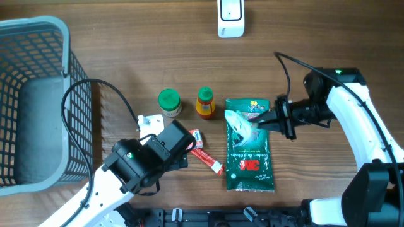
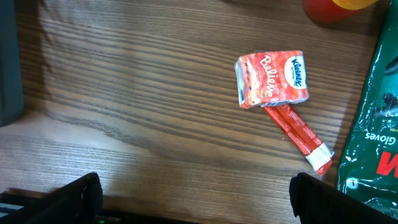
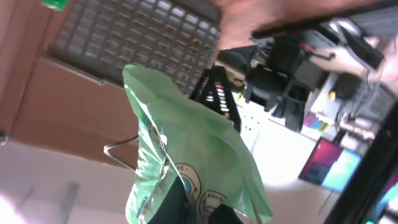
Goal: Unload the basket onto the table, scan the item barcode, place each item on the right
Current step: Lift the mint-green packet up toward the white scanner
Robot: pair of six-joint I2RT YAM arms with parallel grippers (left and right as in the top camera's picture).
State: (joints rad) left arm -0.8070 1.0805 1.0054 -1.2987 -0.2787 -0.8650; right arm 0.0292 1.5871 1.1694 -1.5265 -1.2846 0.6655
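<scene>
My right gripper (image 1: 265,121) is shut on a pale green plastic packet (image 1: 241,126), which it holds up off the table above a dark green 3M gloves pack (image 1: 249,157). In the right wrist view the packet (image 3: 186,155) hangs crumpled in front of the camera and covers most of the gripper (image 3: 208,211); no barcode shows. A white scanner (image 1: 230,17) stands at the far edge of the table. My left gripper (image 2: 196,199) is open well above bare wood, short of a red tissue pack (image 2: 272,78) and a red sachet (image 2: 298,134).
A grey plastic basket (image 1: 38,31) fills the left side. A green-lidded jar (image 1: 169,102) and an orange bottle (image 1: 204,102) stand mid-table, left of the gloves pack (image 2: 373,124). The red sachet (image 1: 207,157) lies by my left wrist.
</scene>
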